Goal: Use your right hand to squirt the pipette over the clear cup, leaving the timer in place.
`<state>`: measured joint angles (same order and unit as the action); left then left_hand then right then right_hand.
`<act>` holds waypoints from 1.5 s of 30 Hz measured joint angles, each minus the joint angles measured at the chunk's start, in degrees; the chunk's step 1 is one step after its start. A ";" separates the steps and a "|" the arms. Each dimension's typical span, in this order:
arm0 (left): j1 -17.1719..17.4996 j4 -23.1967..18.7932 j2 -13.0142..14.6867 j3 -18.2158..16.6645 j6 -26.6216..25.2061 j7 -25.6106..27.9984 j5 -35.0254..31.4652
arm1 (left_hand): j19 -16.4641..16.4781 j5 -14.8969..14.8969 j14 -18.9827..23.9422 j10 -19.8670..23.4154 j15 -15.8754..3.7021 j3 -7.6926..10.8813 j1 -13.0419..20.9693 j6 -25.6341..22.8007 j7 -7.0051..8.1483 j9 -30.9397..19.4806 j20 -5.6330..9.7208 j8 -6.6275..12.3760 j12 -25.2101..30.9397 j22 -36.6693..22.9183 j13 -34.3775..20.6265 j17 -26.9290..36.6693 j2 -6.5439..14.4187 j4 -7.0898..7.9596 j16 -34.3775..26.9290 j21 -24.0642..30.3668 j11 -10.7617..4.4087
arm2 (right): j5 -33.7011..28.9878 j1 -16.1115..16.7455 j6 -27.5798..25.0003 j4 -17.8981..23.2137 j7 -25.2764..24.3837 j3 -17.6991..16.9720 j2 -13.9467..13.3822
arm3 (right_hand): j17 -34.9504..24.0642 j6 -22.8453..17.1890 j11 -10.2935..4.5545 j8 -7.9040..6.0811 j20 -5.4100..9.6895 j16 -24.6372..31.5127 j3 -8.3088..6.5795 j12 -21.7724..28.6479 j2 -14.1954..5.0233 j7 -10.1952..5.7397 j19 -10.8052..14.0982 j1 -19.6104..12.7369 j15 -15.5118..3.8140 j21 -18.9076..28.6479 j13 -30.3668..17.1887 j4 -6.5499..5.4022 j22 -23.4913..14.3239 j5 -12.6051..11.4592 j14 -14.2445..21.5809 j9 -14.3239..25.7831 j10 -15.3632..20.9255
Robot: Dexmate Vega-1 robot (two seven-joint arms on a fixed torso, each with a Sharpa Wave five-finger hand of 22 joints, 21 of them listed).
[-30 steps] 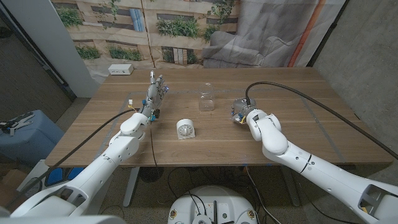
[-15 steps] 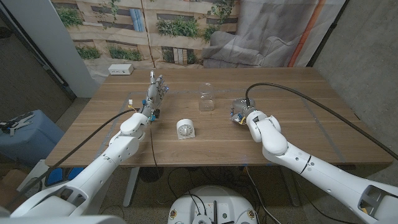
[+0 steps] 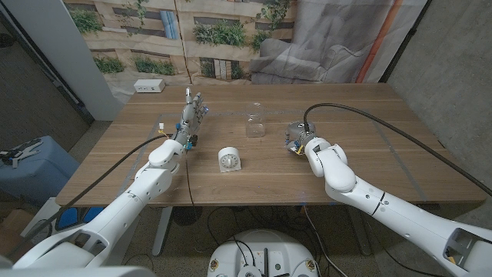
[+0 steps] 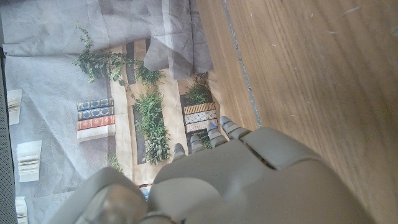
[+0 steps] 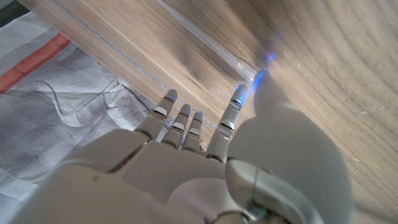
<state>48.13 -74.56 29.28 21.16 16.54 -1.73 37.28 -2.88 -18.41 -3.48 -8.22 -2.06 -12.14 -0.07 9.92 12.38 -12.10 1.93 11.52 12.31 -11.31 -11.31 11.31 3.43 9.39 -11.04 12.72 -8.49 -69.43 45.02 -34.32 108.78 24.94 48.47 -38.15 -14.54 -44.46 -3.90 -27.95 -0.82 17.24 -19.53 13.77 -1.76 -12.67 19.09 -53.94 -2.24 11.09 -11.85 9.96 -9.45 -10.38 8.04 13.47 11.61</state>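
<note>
Barely anything moves: right hand (image 3: 295,135) edges slightly toward the clear cup (image 3: 254,124), its grip impossible to tell, pipette (image 5: 205,51) unlifted

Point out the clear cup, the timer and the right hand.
clear cup (image 3: 254,125), head view, on its glass side.
timer (image 3: 229,160), head view, on its round face.
right hand (image 3: 297,135), head view, on the hand's middle.

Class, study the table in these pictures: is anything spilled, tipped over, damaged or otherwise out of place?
Nothing stands out. The clear plastic cup and the round white timer both stand upright and apart on the wooden table, with no spill visible.
</note>
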 measured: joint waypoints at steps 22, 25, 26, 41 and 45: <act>-0.02 0.07 -0.01 0.02 0.00 -0.02 0.00 | 0.00 0.00 0.00 0.00 0.00 0.00 0.00 0.00 0.00 0.00 0.00 0.00 0.00 0.00 0.00 0.00 0.00 0.00 0.00 0.00 0.00 | 1.93 0.94 0.75 -1.03 -5.87 0.10 -0.93 | -0.78 -5.62 -0.68 -2.65 0.81 1.55 0.18 0.65 0.38 -0.11 2.04 -1.28 0.08 0.00 0.00 -0.17 0.00 0.21 2.75 0.80 4.63; -0.03 0.07 -0.02 0.02 0.00 -0.02 0.00 | 0.00 0.00 0.00 0.00 0.00 0.00 0.00 0.00 0.00 0.00 0.00 0.00 0.00 0.00 0.00 0.00 0.00 0.00 0.00 0.00 0.00 | 2.18 1.03 0.82 -1.04 -6.33 0.10 -1.04 | -0.78 -5.82 -0.80 -2.65 0.83 1.84 0.16 0.87 0.37 -0.32 2.06 -1.29 0.04 0.00 0.00 -0.19 0.00 0.22 2.88 0.80 5.36; -0.03 0.07 -0.02 0.02 0.00 -0.02 0.00 | 0.00 0.00 0.00 0.00 0.00 0.00 0.00 0.00 0.00 0.00 0.00 0.00 0.00 0.00 0.00 0.00 0.00 0.00 0.00 0.00 0.00 | 2.34 1.06 0.87 -1.04 -6.62 0.09 -1.10 | -0.89 -5.92 -0.81 -2.65 1.04 1.96 0.00 1.08 0.37 -0.42 2.27 -1.29 0.07 0.00 0.01 -0.34 0.00 0.22 3.16 0.80 5.71; -0.03 0.07 0.00 0.02 0.00 -0.01 -0.01 | 0.00 0.00 0.00 0.00 0.00 0.00 0.00 0.00 0.00 0.00 0.00 0.00 0.00 0.00 0.00 0.00 0.00 0.00 0.00 0.00 0.00 | 3.56 1.78 0.96 -0.49 -9.56 -0.41 -1.83 | -1.32 -7.87 -2.22 -3.63 1.03 4.72 0.49 3.90 -0.30 -0.32 4.31 -1.96 -0.02 0.00 -0.33 -0.96 0.00 0.22 9.22 0.77 15.99; -0.03 0.07 0.00 0.02 0.00 -0.01 0.00 | 0.00 0.00 0.00 0.00 0.00 0.00 0.00 0.00 0.00 0.00 0.00 0.00 0.00 0.00 0.00 0.00 0.00 0.00 0.00 0.00 0.00 | 3.79 1.86 0.88 -0.27 -10.01 -0.58 -1.93 | -1.57 -7.97 -2.11 -3.63 0.83 5.32 0.66 3.91 -0.30 -0.42 4.92 -1.96 -0.02 0.24 -0.33 -0.78 0.00 0.22 10.01 0.79 17.12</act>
<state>48.10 -74.49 29.28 21.18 16.54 -1.74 37.28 -2.88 -18.41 -3.48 -8.22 -2.06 -12.14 -0.07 9.92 12.38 -12.11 1.93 11.52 12.31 -11.31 -11.31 11.31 3.43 9.39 -11.04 12.72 -8.49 -65.65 46.88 -33.44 108.50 14.93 47.89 -40.08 -16.11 -52.42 -6.01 -31.58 0.00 22.56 -18.87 17.68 -2.05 -13.09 24.02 -55.90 -2.26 11.33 -12.18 9.18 -9.46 -10.15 18.05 14.26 28.73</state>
